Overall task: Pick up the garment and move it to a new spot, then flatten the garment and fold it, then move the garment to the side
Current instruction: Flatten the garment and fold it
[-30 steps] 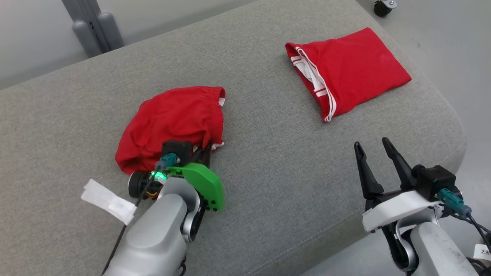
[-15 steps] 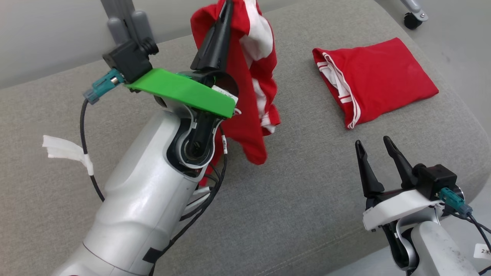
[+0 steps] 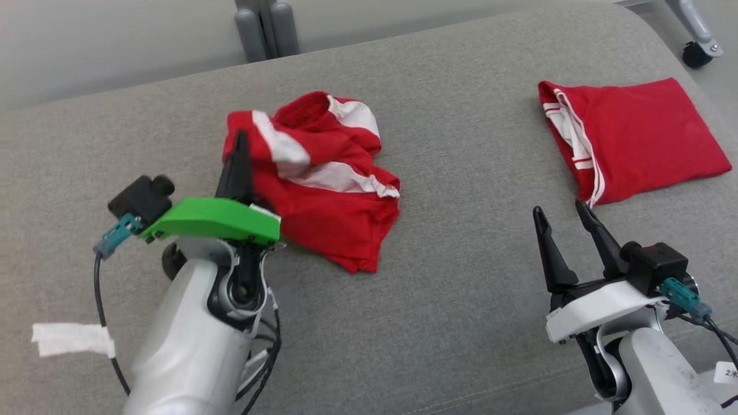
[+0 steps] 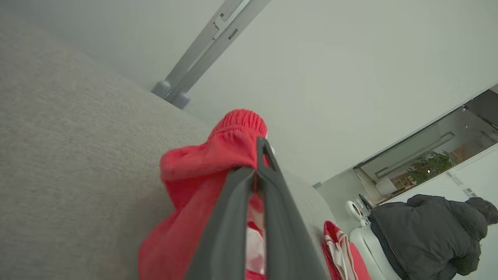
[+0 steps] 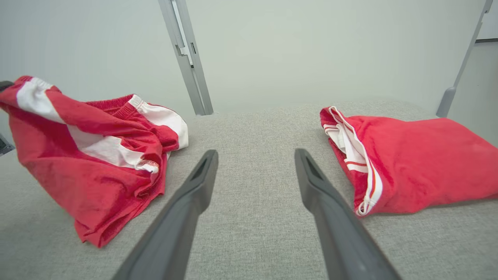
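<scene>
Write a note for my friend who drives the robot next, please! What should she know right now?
Left tool: shut on an edge of the crumpled red shorts.
Right tool: open, holding nothing, above the grey cushion.
Things: shorts bunched on the cushion, left of middle; a folded red garment lies at the far right.
Done: shorts gripped.
Left: flatten, fold, move aside.

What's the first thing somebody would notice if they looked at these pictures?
The bright red shorts with white stripes stand out first, lying in a crumpled heap in the middle of the grey cushion, with the left claw shut on their left edge. Next, a second red garment, neatly folded, lies at the cushion's far right. The right claw hangs open at the lower right, holding nothing.
</scene>
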Controlling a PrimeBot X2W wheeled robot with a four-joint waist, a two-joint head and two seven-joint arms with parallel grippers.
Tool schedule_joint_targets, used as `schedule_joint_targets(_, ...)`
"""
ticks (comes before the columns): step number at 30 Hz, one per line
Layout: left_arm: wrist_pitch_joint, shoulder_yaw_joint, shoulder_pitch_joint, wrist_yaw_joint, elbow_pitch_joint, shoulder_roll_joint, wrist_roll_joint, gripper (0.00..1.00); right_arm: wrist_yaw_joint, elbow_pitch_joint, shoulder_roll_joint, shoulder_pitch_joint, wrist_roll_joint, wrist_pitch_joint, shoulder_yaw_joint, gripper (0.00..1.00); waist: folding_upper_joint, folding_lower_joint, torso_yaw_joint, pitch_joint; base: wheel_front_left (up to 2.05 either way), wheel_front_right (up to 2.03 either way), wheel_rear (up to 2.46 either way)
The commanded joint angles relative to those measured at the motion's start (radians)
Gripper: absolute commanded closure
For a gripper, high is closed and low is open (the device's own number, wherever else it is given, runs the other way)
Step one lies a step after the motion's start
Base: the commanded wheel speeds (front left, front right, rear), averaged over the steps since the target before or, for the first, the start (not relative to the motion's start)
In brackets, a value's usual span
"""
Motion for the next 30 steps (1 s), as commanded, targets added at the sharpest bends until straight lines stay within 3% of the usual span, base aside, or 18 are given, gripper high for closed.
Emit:
schedule_joint_targets(1,0.001,0.029,0.029,0.001,0.023,0.003,0.034,1.00,0.000,-0.003,-0.006,-0.014,0.006,-0.003,-0.003,0.00,0.0000,0.0000,0.045,0.016,0.00,0.00,0.00)
schedule_joint_targets(6,0.000,0.136,0.107,0.011,0.104,0.004,0.080,1.00,0.000,-0.003,-0.010,-0.016,0.001,-0.002,0.000,0.00,0.0000,0.0000,0.086,0.018,0.00,0.00,0.00)
schedule_joint_targets(7,0.000,0.158,0.116,0.014,0.114,0.004,0.077,0.11,0.000,-0.002,-0.009,-0.018,0.000,-0.003,0.002,0.00,0.0000,0.0000,0.092,0.017,0.00,0.00,0.00)
schedule_joint_targets(8,0.000,0.169,0.126,0.015,0.122,0.005,0.073,0.00,0.000,-0.001,-0.008,-0.019,0.000,-0.003,0.005,0.00,0.0000,0.0000,0.096,0.015,0.00,0.00,0.00)
schedule_joint_targets(12,0.000,0.215,0.168,0.008,0.144,0.004,0.061,0.00,0.000,0.005,-0.008,-0.021,0.003,-0.003,0.014,0.00,0.0000,0.0000,0.108,0.004,0.00,0.00,0.00)
schedule_joint_targets(16,0.000,0.266,0.208,-0.040,0.094,0.004,0.129,0.00,0.000,0.009,-0.013,-0.012,0.005,-0.003,0.020,0.00,0.0000,0.0000,0.114,-0.014,0.00,0.00,0.00)
schedule_joint_targets(21,0.000,0.313,0.285,-0.093,-0.079,0.004,0.379,0.00,0.000,0.007,-0.027,0.013,0.010,-0.003,0.010,0.00,0.0000,0.0000,0.124,-0.039,0.00,0.00,0.00)
schedule_joint_targets(27,0.000,0.320,0.390,-0.117,-0.269,0.005,0.691,0.00,0.000,0.008,-0.038,0.031,0.009,0.007,0.006,0.00,0.0000,0.0000,0.132,-0.071,0.00,0.00,0.00)
schedule_joint_targets(30,0.000,0.323,0.433,-0.129,-0.304,0.006,0.783,0.00,0.000,0.009,-0.041,0.038,0.010,0.015,0.005,0.00,0.0000,0.0000,0.140,-0.087,0.00,0.00,0.00)
